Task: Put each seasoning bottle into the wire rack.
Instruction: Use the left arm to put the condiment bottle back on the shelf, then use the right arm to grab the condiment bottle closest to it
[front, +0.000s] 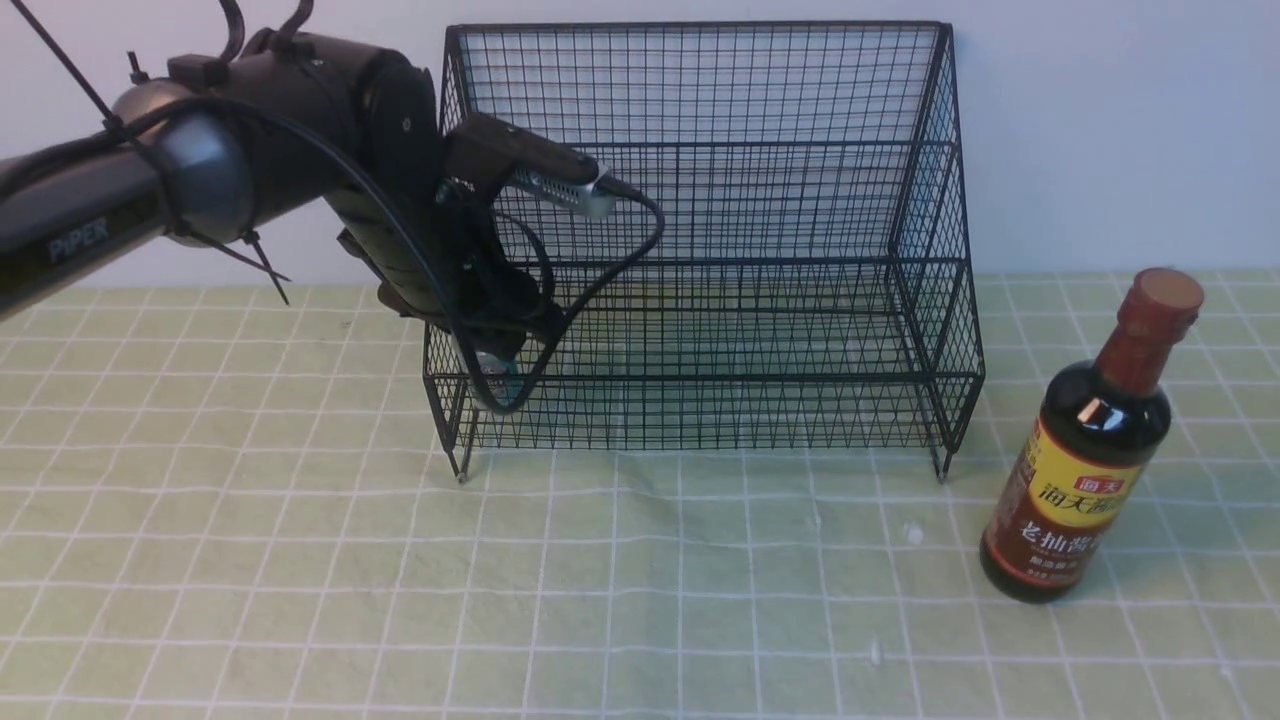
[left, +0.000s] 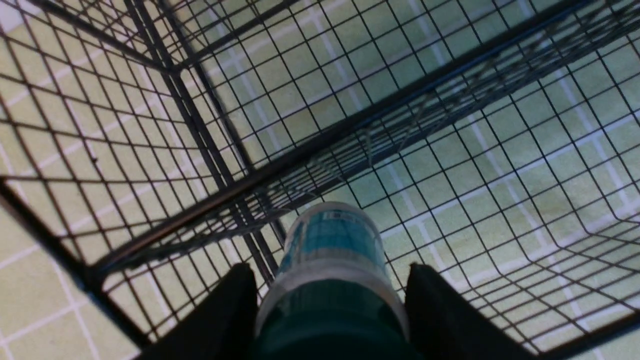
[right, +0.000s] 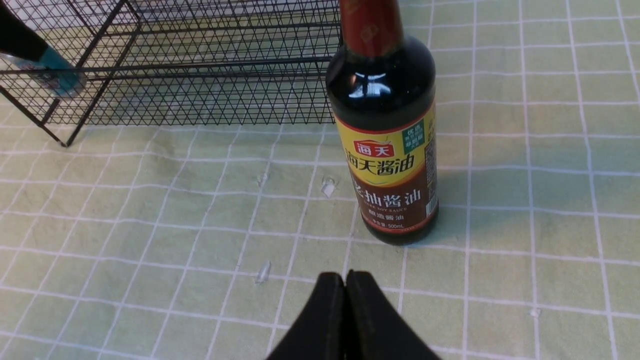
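The black wire rack (front: 700, 200) stands at the back of the table against the wall. My left gripper (front: 492, 345) reaches down into its left end, over the lower tier. It is shut on the small clear shaker (left: 332, 240), holding it by the dark green cap, with the teal label pointing down at the mesh floor (left: 450, 150). In the right wrist view the shaker (right: 60, 82) shows behind the rack's front wires (right: 200, 75). The tall dark soy-sauce bottle (front: 1085, 470) stands upright on the cloth to the right of the rack. My right gripper (right: 345, 275) is shut and empty, a little short of that bottle (right: 385, 150).
A green checked cloth (front: 300, 560) covers the table. A few small clear specks (right: 262, 272) lie on it in front of the rack. The left arm's cable (front: 600, 270) hangs across the rack's left side. A white wall (front: 1100, 120) stands behind.
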